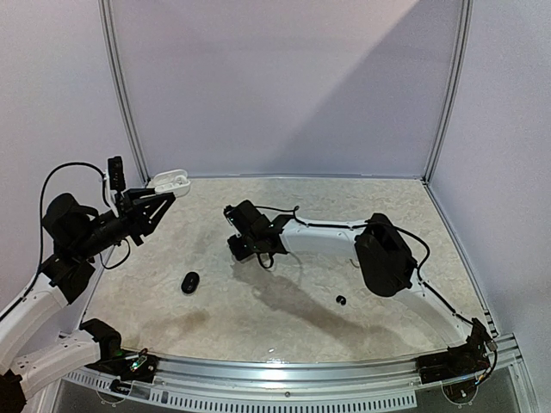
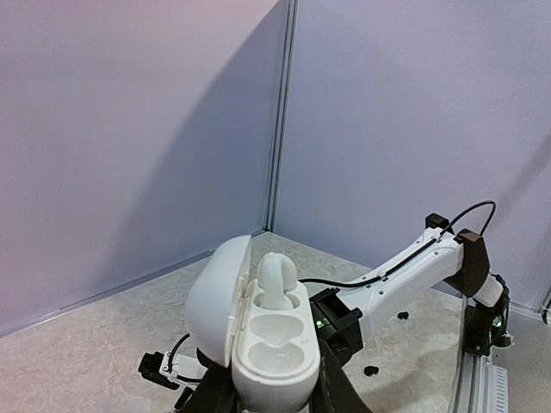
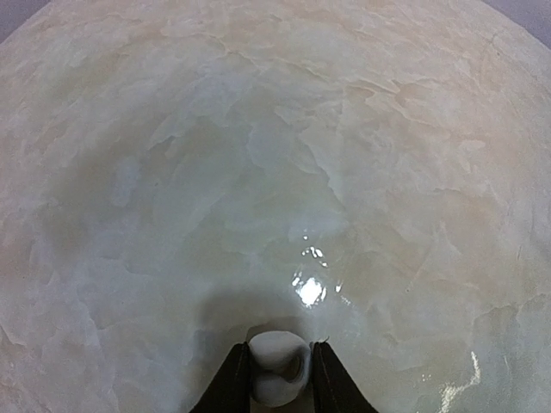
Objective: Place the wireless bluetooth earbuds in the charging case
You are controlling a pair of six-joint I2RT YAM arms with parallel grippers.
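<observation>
Plainly glossy and rounded, a white earbud (image 3: 275, 370) sits pinched between the fingers of the right gripper (image 3: 281, 348), close to the shiny, marbled beige bench (image 3: 258, 172) near its middle. The frame cuts off the earbud's lower end. A second white earbud (image 2: 277, 277) stands in the far socket of the open, pebble-smooth white charging case (image 2: 275, 353). The left gripper (image 1: 164, 200) clamps that case above the bench's far-left corner.

Left claw (image 1: 164, 198) high, clamped; right claw (image 3: 280, 374) low, pinching.
</observation>
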